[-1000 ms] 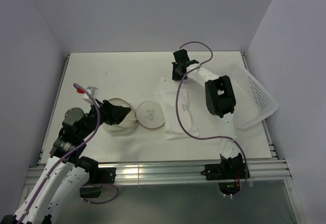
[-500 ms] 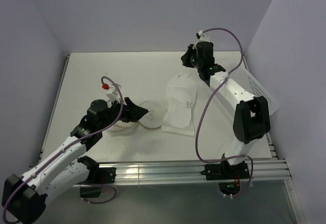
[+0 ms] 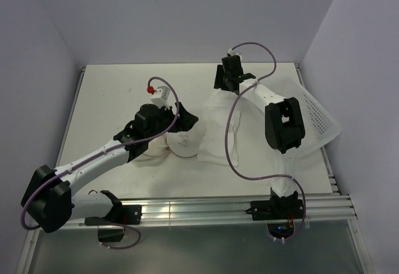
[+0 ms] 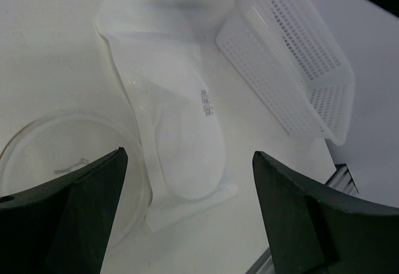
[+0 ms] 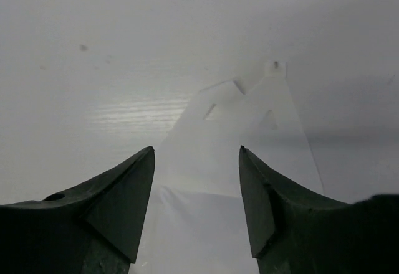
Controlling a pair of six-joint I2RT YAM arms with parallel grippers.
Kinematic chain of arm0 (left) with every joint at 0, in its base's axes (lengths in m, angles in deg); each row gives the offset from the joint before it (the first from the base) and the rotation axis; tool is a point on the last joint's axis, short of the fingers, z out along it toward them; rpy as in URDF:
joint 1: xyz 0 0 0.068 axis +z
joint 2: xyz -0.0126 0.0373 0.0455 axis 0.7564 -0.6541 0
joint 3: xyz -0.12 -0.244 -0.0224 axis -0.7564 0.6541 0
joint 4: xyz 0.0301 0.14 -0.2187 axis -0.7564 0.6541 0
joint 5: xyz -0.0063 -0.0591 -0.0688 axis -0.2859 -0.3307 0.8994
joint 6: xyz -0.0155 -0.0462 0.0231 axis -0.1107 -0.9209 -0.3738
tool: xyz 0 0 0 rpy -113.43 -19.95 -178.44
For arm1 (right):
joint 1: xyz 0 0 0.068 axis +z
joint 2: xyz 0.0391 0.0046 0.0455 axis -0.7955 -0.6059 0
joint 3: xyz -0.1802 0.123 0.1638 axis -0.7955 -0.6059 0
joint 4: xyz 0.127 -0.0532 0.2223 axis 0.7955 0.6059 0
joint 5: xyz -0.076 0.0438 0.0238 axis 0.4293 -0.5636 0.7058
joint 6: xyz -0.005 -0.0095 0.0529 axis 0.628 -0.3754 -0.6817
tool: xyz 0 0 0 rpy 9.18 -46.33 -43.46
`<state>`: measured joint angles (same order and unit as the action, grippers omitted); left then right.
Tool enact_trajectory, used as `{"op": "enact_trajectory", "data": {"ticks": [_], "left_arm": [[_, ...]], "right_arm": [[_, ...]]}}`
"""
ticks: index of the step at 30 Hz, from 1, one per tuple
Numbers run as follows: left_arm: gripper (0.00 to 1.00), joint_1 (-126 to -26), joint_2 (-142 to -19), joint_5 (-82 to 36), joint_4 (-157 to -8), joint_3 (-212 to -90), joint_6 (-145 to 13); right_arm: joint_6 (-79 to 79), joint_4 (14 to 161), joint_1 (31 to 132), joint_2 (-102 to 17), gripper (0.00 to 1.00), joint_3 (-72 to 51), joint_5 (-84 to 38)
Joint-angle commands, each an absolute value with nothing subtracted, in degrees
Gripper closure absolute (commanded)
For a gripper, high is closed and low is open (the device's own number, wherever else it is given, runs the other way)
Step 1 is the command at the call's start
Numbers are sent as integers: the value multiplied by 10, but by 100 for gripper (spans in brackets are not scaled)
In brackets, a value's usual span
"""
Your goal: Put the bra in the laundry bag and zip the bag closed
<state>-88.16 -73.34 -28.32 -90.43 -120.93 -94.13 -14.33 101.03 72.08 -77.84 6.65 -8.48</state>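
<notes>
Lying flat just beside the laundry bag (image 3: 186, 142), the bra (image 3: 215, 124) is not yet inside. The left gripper (image 4: 187, 162) is held wide over the bag, facing the bra. The right gripper (image 5: 196, 152) is poised over the bra's far edge, jaws apart and empty, likely so both ends can be gathered.
</notes>
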Motion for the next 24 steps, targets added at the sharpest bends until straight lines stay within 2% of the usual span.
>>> {"op": "enact_trajectory", "data": {"ticks": [1,2,5,6,10,13,19,24], "left_arm": [[12,-885,-784,-331,-911,-1273,-913],[13,-885,-793,-334,-901,-1283,-910],[14,-884,-809,-329,-911,-1295,-912],[15,-885,-809,-328,-921,-1290,-914],[16,-888,-813,-323,-937,-1278,-918],[16,-888,-819,-320,-938,-1274,-919],[18,-890,-805,-332,-932,-1267,-911],[19,-889,-784,-339,-925,-1258,-907]], "right_arm": [[-140,1081,725,-825,35,91,-16],[-134,1099,725,-850,27,118,-4],[-117,1168,727,-900,22,214,21],[-112,1182,728,-929,17,236,31],[-107,1226,735,-981,16,309,30],[-108,1243,737,-1004,27,327,2],[-109,1241,736,-1011,68,302,-52],[-107,1232,734,-1002,71,277,-92]]}}
